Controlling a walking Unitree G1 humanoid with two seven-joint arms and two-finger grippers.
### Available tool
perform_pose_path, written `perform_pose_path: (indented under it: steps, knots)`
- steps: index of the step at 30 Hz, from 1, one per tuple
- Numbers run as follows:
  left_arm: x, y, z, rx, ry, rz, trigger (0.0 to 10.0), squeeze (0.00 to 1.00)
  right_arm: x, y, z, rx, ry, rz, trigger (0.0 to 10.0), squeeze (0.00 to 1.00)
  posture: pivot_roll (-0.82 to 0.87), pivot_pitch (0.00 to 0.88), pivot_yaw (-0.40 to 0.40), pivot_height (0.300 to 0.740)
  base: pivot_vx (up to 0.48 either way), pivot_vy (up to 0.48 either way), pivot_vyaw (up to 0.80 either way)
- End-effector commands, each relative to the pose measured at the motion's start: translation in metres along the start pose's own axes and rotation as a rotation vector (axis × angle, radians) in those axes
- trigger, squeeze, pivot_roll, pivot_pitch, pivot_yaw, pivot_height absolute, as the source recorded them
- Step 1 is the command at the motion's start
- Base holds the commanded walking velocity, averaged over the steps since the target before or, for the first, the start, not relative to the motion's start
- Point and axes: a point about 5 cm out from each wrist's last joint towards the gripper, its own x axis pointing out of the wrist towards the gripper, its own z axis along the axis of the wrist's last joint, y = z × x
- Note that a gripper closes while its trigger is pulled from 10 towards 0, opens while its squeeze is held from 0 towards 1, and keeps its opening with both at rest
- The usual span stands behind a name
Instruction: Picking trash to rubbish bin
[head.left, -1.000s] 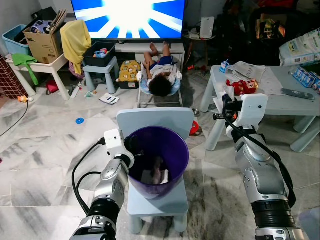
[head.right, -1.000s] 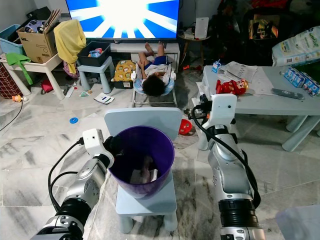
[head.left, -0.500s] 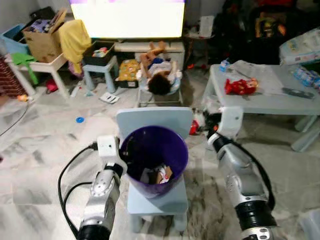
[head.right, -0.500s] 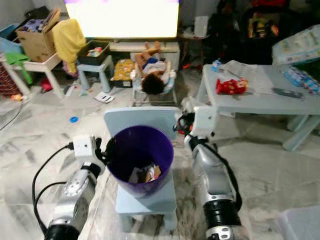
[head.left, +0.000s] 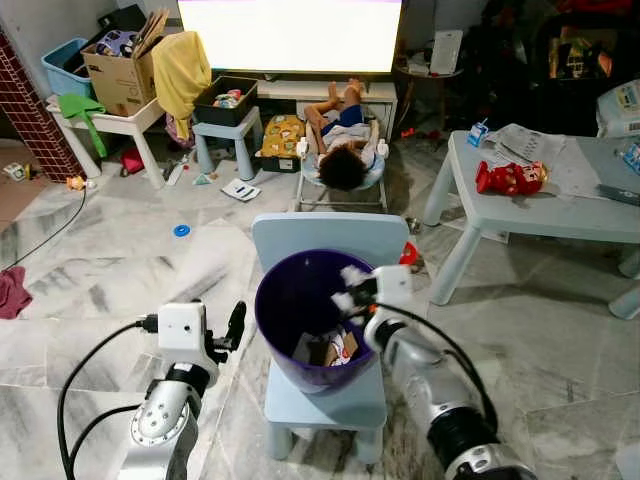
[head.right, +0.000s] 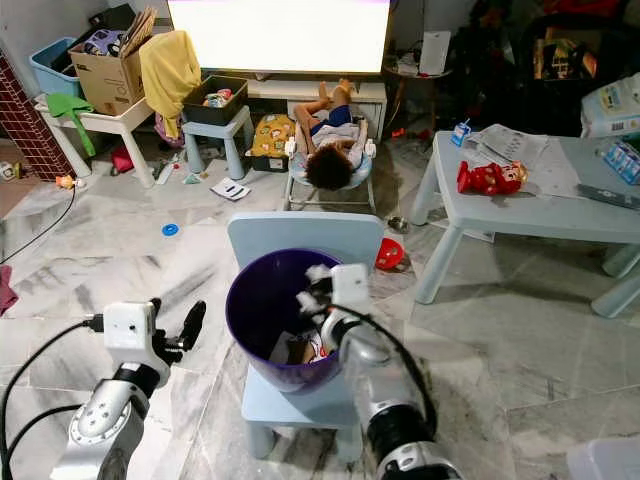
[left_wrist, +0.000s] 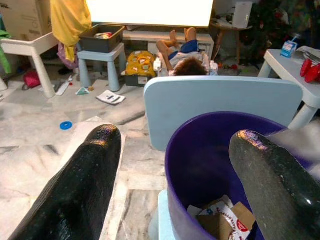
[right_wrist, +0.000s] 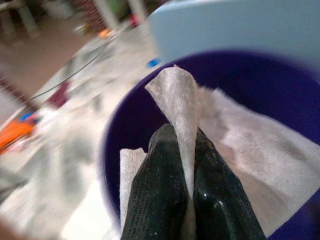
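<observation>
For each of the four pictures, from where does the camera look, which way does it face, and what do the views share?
Left eye view: on the head, facing forward and down at the round purple plastic bin on the pale blue chair; both silver arms show.
Right eye view: beside it, same scene, slightly shifted.
Left wrist view: along the open left end effector, toward the bin and chair back.
Right wrist view: along the right end effector, shut on a white tissue over the bin.
All four share the bin.

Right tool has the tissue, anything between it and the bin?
Nothing visible. The right tool is shut on the white tissue right over the open mouth of the purple bin, which holds only some trash at the bottom.
</observation>
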Motion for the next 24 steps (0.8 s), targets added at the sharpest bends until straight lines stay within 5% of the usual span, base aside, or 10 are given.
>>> perform_pose_path:
  steps: [1,2,3,4,5,6,16,24]
  knots:
    - [-0.002,-0.002,0.0,0.01,0.015,-0.017,10.0,0.85,0.003,0.005,0.001,-0.013,0.011,0.048,0.0,0.0,0.16,0.035,-0.003,0.74,0.0,0.0,0.0]
    - [-0.003,-0.003,-0.001,0.01,0.03,-0.029,10.0,0.6,0.004,0.008,-0.004,-0.018,0.042,0.067,0.0,0.0,0.16,0.034,-0.001,0.74,0.0,0.0,0.0]
    - [-0.004,-0.004,-0.002,0.007,0.038,-0.036,10.0,0.6,0.004,0.008,-0.006,-0.017,0.052,0.069,0.0,0.0,0.16,0.034,-0.001,0.74,0.0,0.0,0.0]
    - [-0.005,-0.005,-0.003,0.006,0.052,-0.046,10.0,0.17,0.005,0.008,-0.006,-0.024,0.054,0.063,0.0,0.0,0.17,0.033,0.0,0.74,0.0,0.0,0.0]
    - [-0.006,-0.006,-0.004,0.005,0.062,-0.053,10.0,0.17,0.005,0.007,-0.006,-0.029,0.056,0.059,0.0,0.0,0.17,0.033,0.001,0.74,0.0,0.0,0.0]
    - [-0.007,-0.007,-0.007,0.007,0.087,-0.067,10.0,0.0,0.006,0.007,-0.006,-0.03,0.056,0.056,0.0,0.0,0.18,0.033,0.004,0.74,0.0,0.0,0.0]
    - [-0.013,-0.009,-0.012,0.013,0.136,-0.127,10.0,0.0,0.014,0.01,0.009,-0.063,-0.028,-0.006,0.0,0.0,0.2,0.031,0.01,0.74,0.0,0.0,0.0]
    - [0.01,-0.014,0.039,0.033,-0.094,-0.068,10.0,0.0,0.012,-0.003,0.055,-0.067,-0.279,-0.07,0.0,0.0,0.17,0.031,0.007,0.74,0.0,0.0,0.0]
